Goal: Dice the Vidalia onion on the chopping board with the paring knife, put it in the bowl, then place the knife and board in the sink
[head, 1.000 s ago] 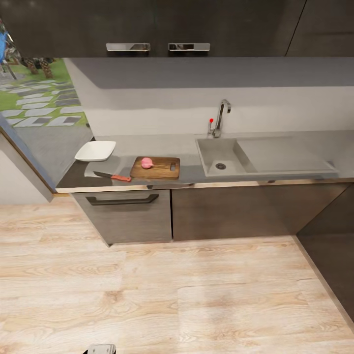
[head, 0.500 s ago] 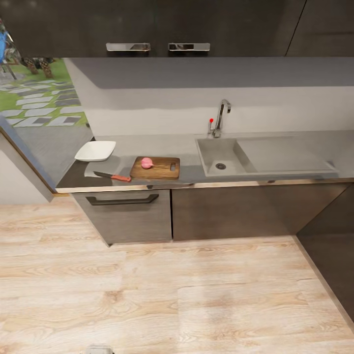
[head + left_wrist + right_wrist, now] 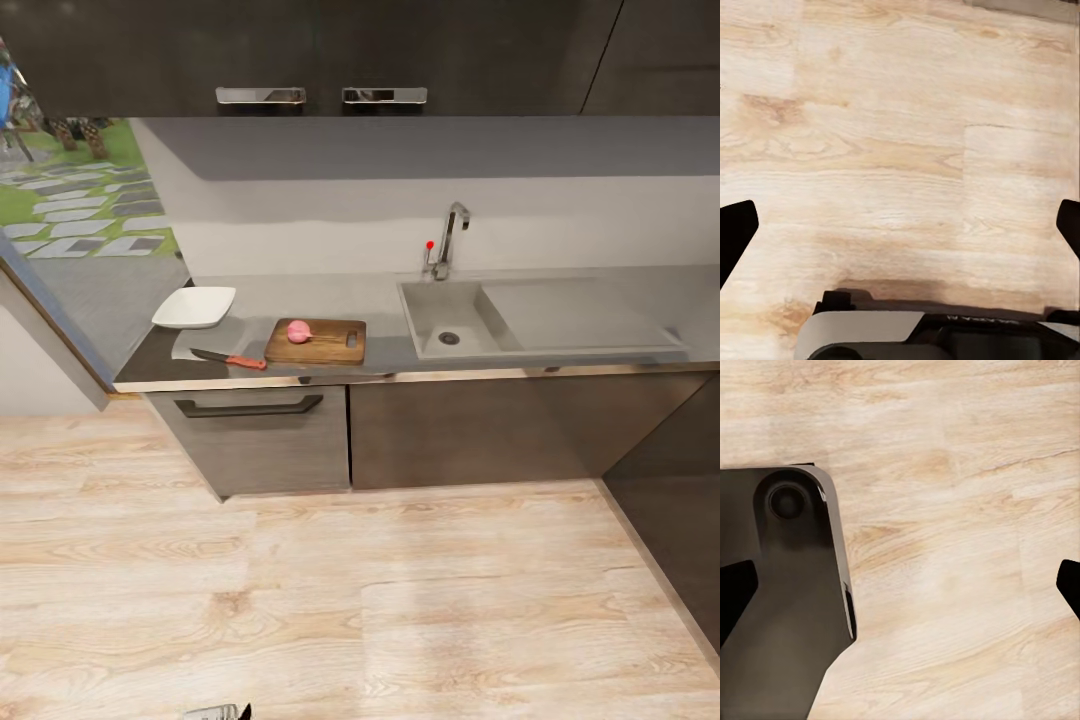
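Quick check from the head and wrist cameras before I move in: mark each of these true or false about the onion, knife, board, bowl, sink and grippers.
1. The onion lies on the chopping board. True.
2. The paring knife is in the sink. False: it lies on the countertop, left of the board, near the front edge.
3. The bowl holds diced onion. False: it looks empty, and the onion looks whole.
4. The sink basin has nothing in it. True: only its drain shows.
5. The left gripper grips the knife. False: its fingers are spread wide over the wood floor.
6. The right gripper is open. True.
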Tool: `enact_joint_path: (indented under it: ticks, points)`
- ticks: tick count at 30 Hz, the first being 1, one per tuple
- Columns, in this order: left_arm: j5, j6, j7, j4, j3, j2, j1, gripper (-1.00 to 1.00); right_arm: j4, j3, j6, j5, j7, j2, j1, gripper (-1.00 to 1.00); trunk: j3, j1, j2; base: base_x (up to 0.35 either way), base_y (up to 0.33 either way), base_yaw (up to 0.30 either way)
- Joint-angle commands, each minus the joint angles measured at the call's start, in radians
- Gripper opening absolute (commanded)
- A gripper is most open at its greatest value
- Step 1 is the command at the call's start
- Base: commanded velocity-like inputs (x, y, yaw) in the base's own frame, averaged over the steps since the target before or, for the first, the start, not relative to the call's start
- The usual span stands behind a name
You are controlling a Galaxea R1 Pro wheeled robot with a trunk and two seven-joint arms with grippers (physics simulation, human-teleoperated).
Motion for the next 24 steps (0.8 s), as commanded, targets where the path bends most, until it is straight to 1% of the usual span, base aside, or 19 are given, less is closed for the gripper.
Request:
enact_joint_path:
  ticks: [1, 3, 4, 5, 6, 8, 10, 11, 13, 15, 16, 18, 19, 20, 22, 23, 24]
  points:
    - [0.010, 0.007, -0.002, -0.048, 0.009, 0.001, 0.019, 1.00, -0.002, 0.000, -0.002, -0.005, 0.001, 0.000, 0.001, 1.00, -0.001, 0.001, -0.002, 0.000, 0.000, 0.000]
    - [0.009, 0.040, -0.001, -0.152, 0.037, 0.001, 0.053, 1.00, -0.002, 0.000, -0.002, -0.005, 0.001, 0.000, 0.001, 1.00, -0.001, 0.001, -0.002, 0.000, 0.000, 0.000]
    - [0.008, 0.072, -0.001, -0.219, 0.048, 0.001, 0.071, 1.00, -0.002, 0.000, -0.002, -0.005, 0.001, 0.000, 0.001, 1.00, -0.001, 0.001, -0.002, 0.000, 0.000, 0.000]
    - [0.007, 0.092, -0.001, -0.257, 0.053, 0.001, 0.082, 1.00, -0.002, 0.000, -0.002, -0.005, 0.001, 0.000, 0.001, 1.00, -0.001, 0.001, -0.002, 0.000, 0.000, 0.000]
    - [0.004, 0.140, 0.000, -0.340, 0.061, 0.001, 0.105, 1.00, -0.002, 0.000, -0.002, -0.005, 0.001, 0.000, 0.001, 1.00, -0.001, 0.001, -0.002, 0.000, 0.000, 0.000]
    - [-0.012, 0.231, 0.001, -0.491, 0.069, 0.001, 0.148, 1.00, -0.002, 0.001, -0.002, -0.005, 0.001, 0.000, 0.001, 1.00, -0.001, 0.001, -0.002, 0.000, 0.000, 0.000]
    - [-0.038, 0.274, 0.001, -0.567, 0.073, 0.000, 0.175, 1.00, -0.002, 0.001, -0.002, -0.005, 0.001, 0.000, 0.001, 1.00, -0.001, 0.001, -0.002, 0.000, 0.000, 0.000]
    - [-0.045, 0.280, 0.001, -0.579, 0.073, -0.001, 0.180, 1.00, -0.002, 0.000, -0.002, -0.005, 0.001, 0.000, 0.001, 1.00, -0.001, 0.001, -0.002, 0.000, 0.000, 0.000]
    - [-0.061, 0.293, 0.001, -0.621, 0.076, -0.003, 0.208, 1.00, -0.002, 0.000, -0.002, -0.005, 0.001, 0.000, 0.001, 1.00, -0.001, 0.001, -0.002, 0.000, 0.000, 0.000]
    - [-0.070, 0.302, 0.000, -0.688, 0.081, -0.004, 0.243, 1.00, -0.002, 0.000, -0.002, -0.005, 0.001, 0.000, 0.001, 1.00, -0.001, 0.001, -0.002, 0.000, 0.000, 0.000]
    - [-0.074, 0.306, 0.000, -0.724, 0.090, -0.004, 0.263, 1.00, -0.002, 0.001, -0.002, -0.005, 0.001, 0.000, 0.001, 1.00, -0.001, 0.001, -0.002, 0.000, 0.000, 0.000]
    - [-0.082, 0.309, -0.001, -0.796, 0.117, -0.005, 0.310, 1.00, -0.002, 0.000, -0.002, -0.005, 0.001, 0.000, 0.001, 1.00, -0.001, 0.001, -0.002, 0.000, 0.000, 0.000]
    - [-0.084, 0.310, -0.001, -0.815, 0.123, -0.005, 0.322, 1.00, -0.002, 0.000, -0.002, -0.005, 0.001, 0.000, 0.001, 1.00, -0.001, 0.001, -0.002, 0.000, 0.000, 0.000]
    - [-0.089, 0.311, -0.001, -0.852, 0.133, -0.008, 0.346, 1.00, -0.002, 0.000, -0.002, -0.005, 0.001, 0.000, 0.001, 1.00, -0.001, 0.001, -0.002, 0.000, 0.000, 0.000]
    - [-0.097, 0.314, -0.001, -0.918, 0.144, -0.013, 0.393, 1.00, -0.002, 0.000, -0.002, -0.005, 0.001, 0.000, 0.001, 1.00, -0.001, 0.001, -0.002, 0.000, 0.000, 0.000]
    - [-0.101, 0.313, -0.002, -0.942, 0.147, -0.015, 0.416, 1.00, -0.002, 0.000, -0.002, -0.005, 0.001, 0.000, 0.001, 1.00, -0.001, 0.001, -0.002, 0.000, 0.000, 0.000]
    - [-0.103, 0.313, -0.002, -0.950, 0.148, -0.016, 0.427, 1.00, -0.002, 0.000, -0.002, -0.005, 0.001, 0.000, 0.001, 1.00, -0.001, 0.001, -0.002, 0.000, 0.000, 0.000]
